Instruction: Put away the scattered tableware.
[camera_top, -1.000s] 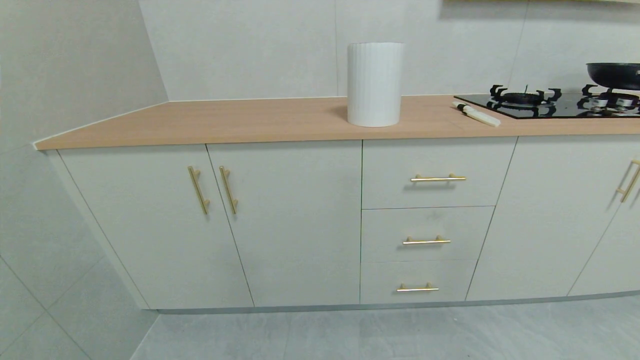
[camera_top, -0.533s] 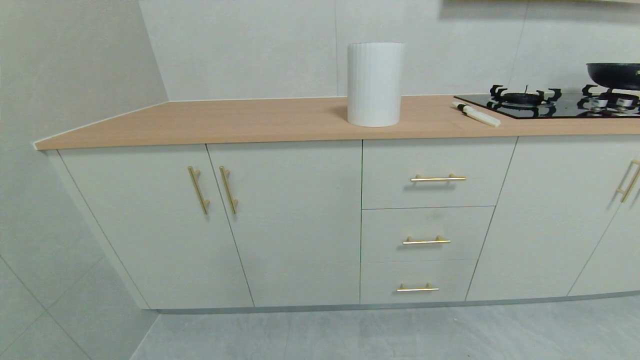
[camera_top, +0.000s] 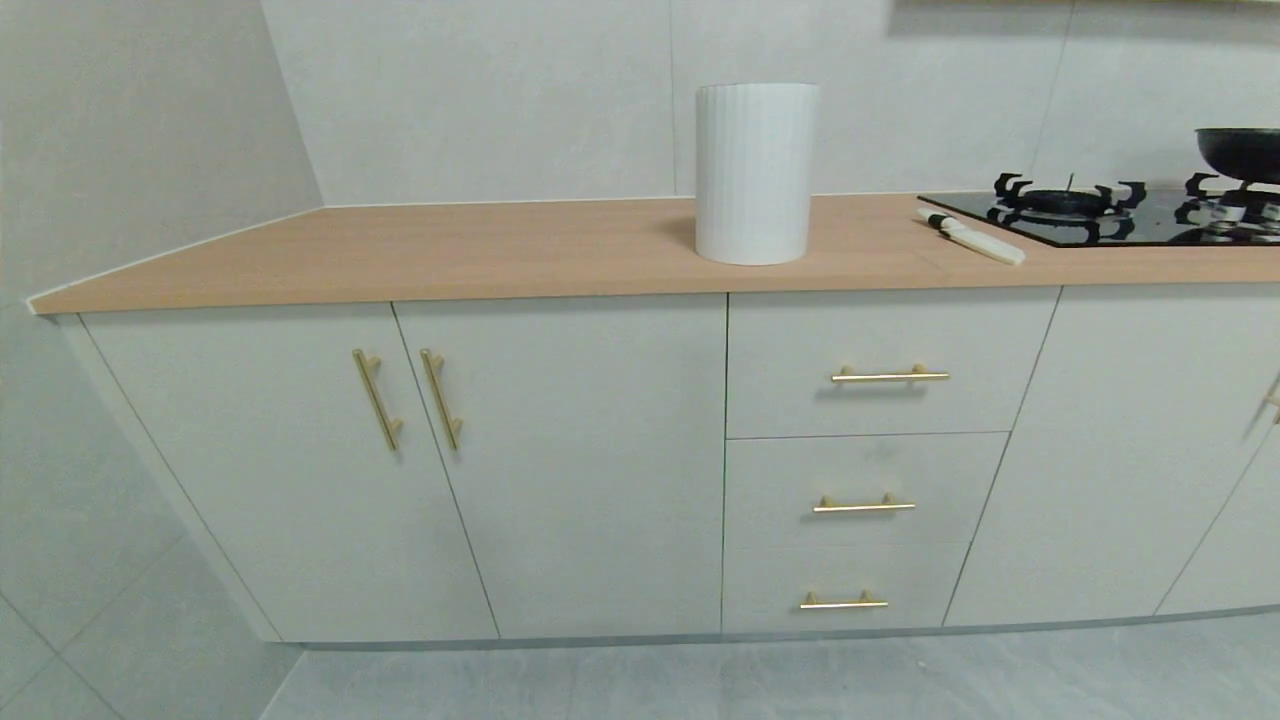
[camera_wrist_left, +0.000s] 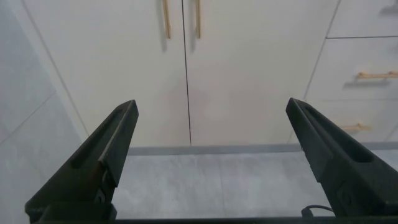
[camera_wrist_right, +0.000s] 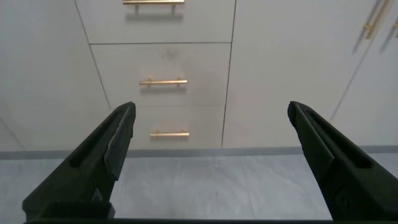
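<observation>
A tall white ribbed holder (camera_top: 752, 172) stands on the wooden countertop (camera_top: 480, 245). To its right a white-handled utensil (camera_top: 970, 237) lies flat on the counter beside the black hob (camera_top: 1110, 212). My left gripper (camera_wrist_left: 211, 118) hangs open low in front of the double cabinet doors (camera_wrist_left: 184, 56), nothing between its fingers. My right gripper (camera_wrist_right: 211, 118) is open too, low in front of the drawer stack (camera_wrist_right: 163, 62), holding nothing.
A dark pan (camera_top: 1240, 150) sits on the hob's far burner at the right. Three drawers with gold handles (camera_top: 888, 376) are under the holder; double doors (camera_top: 410, 400) are to their left. A wall closes the left side. Grey tiled floor (camera_top: 700, 680) lies below.
The head view has shifted: the counter and cabinets appear slightly larger and lower, so the camera has moved closer. Nothing on the counter has moved.
</observation>
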